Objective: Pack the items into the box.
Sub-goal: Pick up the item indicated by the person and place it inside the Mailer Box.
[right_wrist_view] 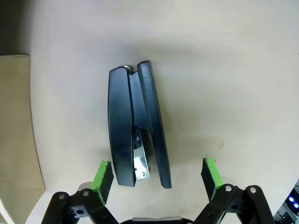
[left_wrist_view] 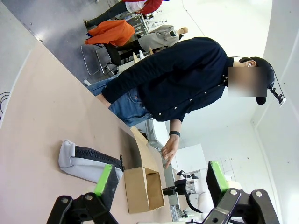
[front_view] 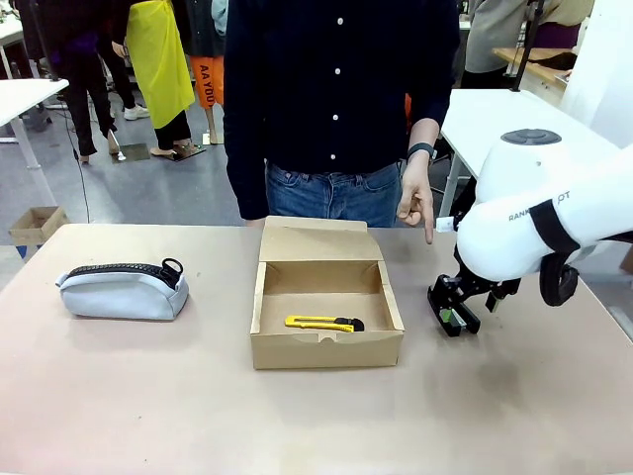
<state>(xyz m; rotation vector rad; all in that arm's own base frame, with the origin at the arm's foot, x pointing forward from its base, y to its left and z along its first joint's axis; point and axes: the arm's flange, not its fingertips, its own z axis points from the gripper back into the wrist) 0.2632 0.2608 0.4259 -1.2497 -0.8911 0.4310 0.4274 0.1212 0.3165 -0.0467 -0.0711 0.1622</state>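
**A:** Where's the stapler (right_wrist_view: 135, 126)?

**B:** On its side on the table, right of the cardboard box (front_view: 326, 351), between the right gripper's (front_view: 453, 319) spread fingers. One pad nearly touches its edge; the other has bare table beside it.

**A:** The rest?

**B:** The utility knife (front_view: 323, 323) lies along the box's front wall, lid flap up. The grey pouch (front_view: 124, 290) sits well left, open table around it. The left gripper (left_wrist_view: 161, 179) hangs open, empty.

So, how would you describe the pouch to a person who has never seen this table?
On the beige table, find the open cardboard box in the middle. The pouch lies apart from it, toward the robot's left side. It is soft, light grey fabric with a black zipper on top, unlike the yellow utility knife lying inside the box.
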